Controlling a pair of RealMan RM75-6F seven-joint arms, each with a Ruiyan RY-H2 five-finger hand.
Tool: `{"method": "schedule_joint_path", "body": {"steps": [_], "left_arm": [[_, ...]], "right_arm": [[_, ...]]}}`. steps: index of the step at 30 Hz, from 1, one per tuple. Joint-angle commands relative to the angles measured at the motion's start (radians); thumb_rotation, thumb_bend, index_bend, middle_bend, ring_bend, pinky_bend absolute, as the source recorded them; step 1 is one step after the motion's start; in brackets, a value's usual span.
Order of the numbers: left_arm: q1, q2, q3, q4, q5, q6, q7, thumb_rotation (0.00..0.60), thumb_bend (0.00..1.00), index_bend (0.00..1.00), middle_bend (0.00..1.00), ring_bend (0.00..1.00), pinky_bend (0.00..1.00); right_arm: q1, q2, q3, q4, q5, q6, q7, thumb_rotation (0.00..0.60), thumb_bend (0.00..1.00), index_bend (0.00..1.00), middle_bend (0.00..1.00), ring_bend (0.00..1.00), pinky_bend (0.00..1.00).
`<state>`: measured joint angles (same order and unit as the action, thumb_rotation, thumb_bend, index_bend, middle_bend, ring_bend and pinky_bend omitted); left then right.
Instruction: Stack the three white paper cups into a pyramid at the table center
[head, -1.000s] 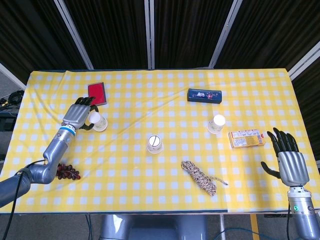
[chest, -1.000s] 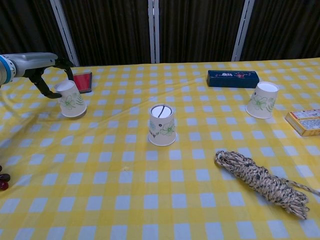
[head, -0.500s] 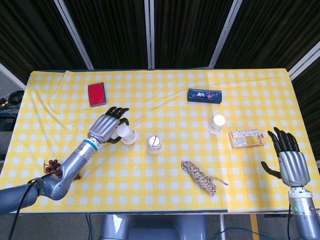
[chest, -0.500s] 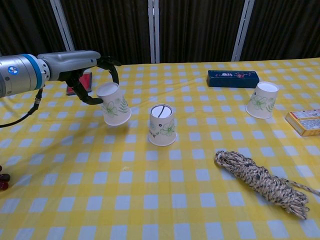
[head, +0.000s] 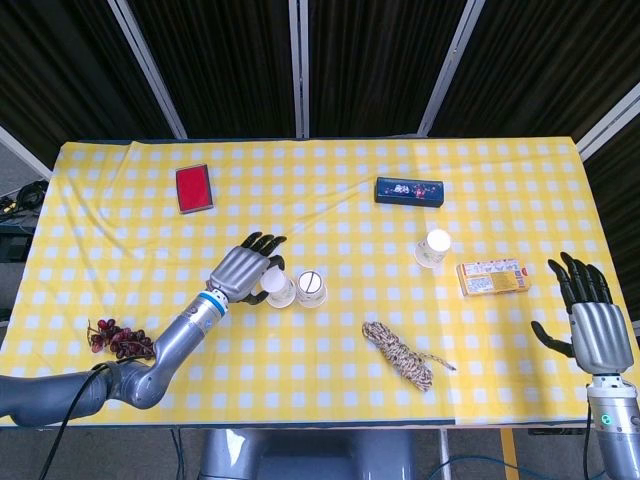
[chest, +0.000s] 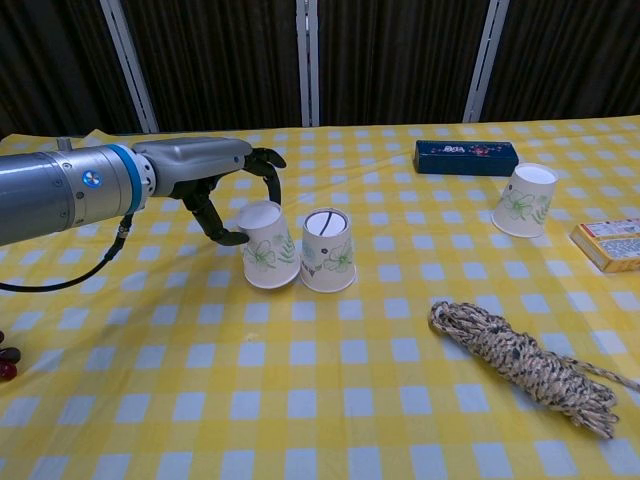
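Three white paper cups with green leaf prints stand upside down. My left hand (head: 246, 271) (chest: 222, 180) holds one cup (head: 279, 290) (chest: 267, 246) right beside the middle cup (head: 311, 288) (chest: 329, 251), the two touching or nearly so near the table center. The third cup (head: 432, 247) (chest: 524, 201) stands alone to the right. My right hand (head: 596, 325) hangs open above the table's right edge, seen only in the head view.
A coiled rope (head: 398, 355) (chest: 522, 366) lies in front of the cups. A yellow box (head: 494, 277) (chest: 611, 243) sits at the right, a dark blue case (head: 409, 190) (chest: 466, 156) behind, a red card (head: 193, 188) at the back left, grapes (head: 122, 340) front left.
My left hand carried its cup rightward from the left side of the table and brought it down beside the middle cup. The right hand shifted slightly right.
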<state>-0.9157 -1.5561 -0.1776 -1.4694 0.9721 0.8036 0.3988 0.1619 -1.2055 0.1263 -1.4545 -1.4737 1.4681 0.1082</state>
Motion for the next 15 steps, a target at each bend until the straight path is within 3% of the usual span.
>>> {"method": "schedule_joint_path", "body": {"steps": [1, 6, 11, 15], "left_arm": [[-0.008, -0.012, 0.003, 0.005, -0.015, 0.004, 0.009, 0.600, 0.37, 0.38, 0.00, 0.00, 0.00], [-0.010, -0.017, 0.014, 0.009, -0.022, 0.015, 0.023, 0.600, 0.36, 0.32, 0.00, 0.00, 0.00], [-0.001, 0.002, 0.021, -0.013, -0.024, 0.031, 0.022, 0.600, 0.28, 0.04, 0.00, 0.00, 0.00], [0.029, 0.035, 0.023, -0.045, 0.002, 0.076, -0.004, 0.600, 0.28, 0.00, 0.00, 0.00, 0.00]], "right_arm": [[0.000, 0.001, -0.001, -0.002, -0.003, 0.000, 0.001, 0.600, 0.14, 0.01, 0.00, 0.00, 0.00], [0.001, 0.002, -0.003, -0.003, -0.002, -0.005, -0.003, 0.600, 0.14, 0.01, 0.00, 0.00, 0.00], [0.001, 0.002, -0.003, -0.002, 0.004, -0.011, -0.006, 0.600, 0.14, 0.01, 0.00, 0.00, 0.00], [0.003, -0.003, -0.004, 0.003, 0.011, -0.021, -0.018, 0.600, 0.14, 0.01, 0.00, 0.00, 0.00]]}}
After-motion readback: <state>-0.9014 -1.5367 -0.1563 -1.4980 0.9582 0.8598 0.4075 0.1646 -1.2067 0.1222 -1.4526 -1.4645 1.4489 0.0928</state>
